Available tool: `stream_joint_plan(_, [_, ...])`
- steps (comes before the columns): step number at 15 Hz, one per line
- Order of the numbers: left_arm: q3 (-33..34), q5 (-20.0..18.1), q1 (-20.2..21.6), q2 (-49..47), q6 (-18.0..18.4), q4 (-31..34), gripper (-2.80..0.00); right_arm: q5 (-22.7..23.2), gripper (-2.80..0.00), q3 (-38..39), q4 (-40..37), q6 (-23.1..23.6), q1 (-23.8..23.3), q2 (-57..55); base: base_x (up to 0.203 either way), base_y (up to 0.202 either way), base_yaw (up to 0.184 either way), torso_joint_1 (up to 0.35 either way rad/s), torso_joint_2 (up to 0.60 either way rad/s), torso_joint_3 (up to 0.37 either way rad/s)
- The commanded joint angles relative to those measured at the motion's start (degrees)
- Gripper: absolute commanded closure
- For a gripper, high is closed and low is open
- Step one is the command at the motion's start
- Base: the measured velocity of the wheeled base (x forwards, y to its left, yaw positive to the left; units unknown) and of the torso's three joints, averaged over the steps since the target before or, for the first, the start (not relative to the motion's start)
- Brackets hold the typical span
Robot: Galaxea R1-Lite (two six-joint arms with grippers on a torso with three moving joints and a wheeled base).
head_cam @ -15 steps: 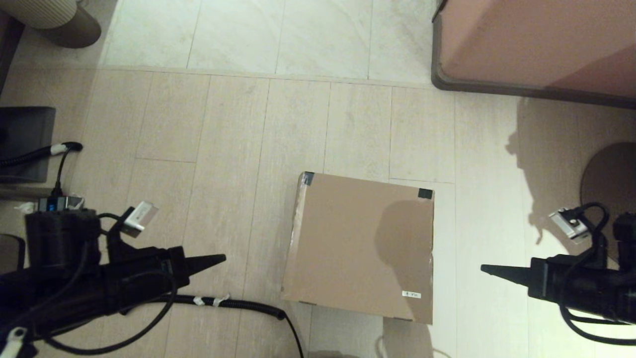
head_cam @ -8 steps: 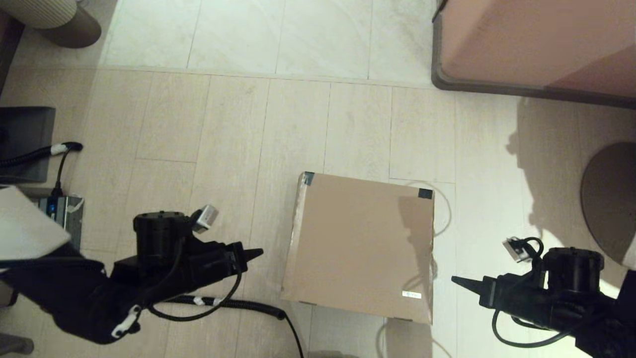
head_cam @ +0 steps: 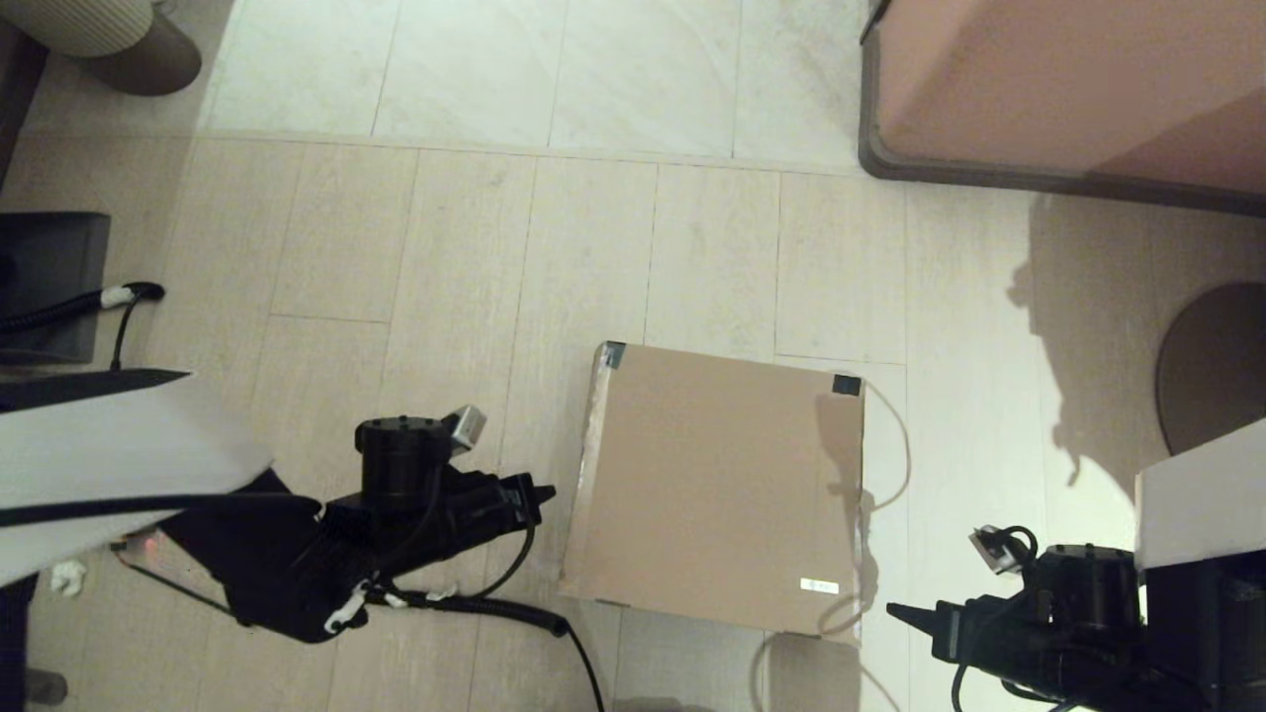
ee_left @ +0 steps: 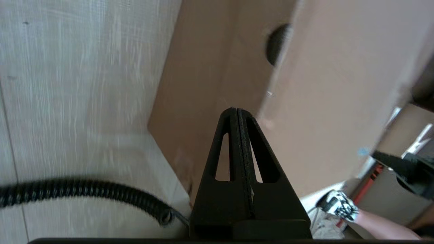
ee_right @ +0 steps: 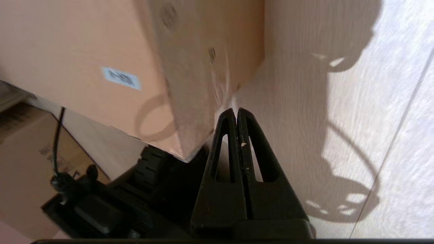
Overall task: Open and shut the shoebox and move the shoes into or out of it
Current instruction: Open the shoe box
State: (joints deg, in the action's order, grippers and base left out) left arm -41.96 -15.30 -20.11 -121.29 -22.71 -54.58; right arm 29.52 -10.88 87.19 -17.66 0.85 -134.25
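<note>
With its fingers pressed together on nothing, the left end effector [head_cam: 542, 491] sits low beside the left wall of the shoebox [head_cam: 717, 489], tip pointing at that wall and just short of it. From the left wrist camera the joined fingers [ee_left: 237, 135] face the brown side panel, where a dark round hole [ee_left: 278, 44] is visible. The right end effector [head_cam: 895, 613] is likewise closed and empty, positioned off the box's near right corner, its tip near the corner but apart from it. From the right wrist camera that corner [ee_right: 184, 154] lies just beside the fingers [ee_right: 235, 135]. The shoebox stands on the floor [head_cam: 445, 247] with its lid down; dark tape [head_cam: 614, 354] marks both far lid corners and a small white label [head_cam: 819, 587] sits near the near right corner. A black corrugated cable [head_cam: 475, 601] runs across the floor by the left arm. A pinkish-brown furniture block [head_cam: 1068, 79] occupies the far right.
</note>
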Motion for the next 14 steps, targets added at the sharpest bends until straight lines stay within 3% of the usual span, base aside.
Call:
stream_joint_plan(1, [-2.06,0.08,-0.27,-2.81,-0.14,-0.27,0.00,0.19,0.00,-0.63,0.47,-0.16,0.56,-3.19,0.000,0.000,0.000,0.000,0.00,0.000])
stream_joint_plan(7, [-6.59,1.77,-1.57,-5.52,-0.23,0.20,0.00,0.04,0.00,-5.33,0.47,-0.47,3.12,-6.37,0.000,0.000,0.000,0.000,0.00,0.000])
stream_joint_plan(10, [-9.22,2.37,-1.86,-7.26,-0.23,0.44,0.00,-2.67,0.00,-8.42,0.47,-0.49,4.05,-8.75,0.000,0.000,0.000,0.000,0.00,0.000])
stream_joint_plan(14, [-12.82,6.47,-1.87,-9.77,-0.23,0.45,0.00,-2.92,0.00,-9.70,0.47,-0.54,4.26,-8.84,0.000,0.000,0.000,0.000,0.00,0.000])
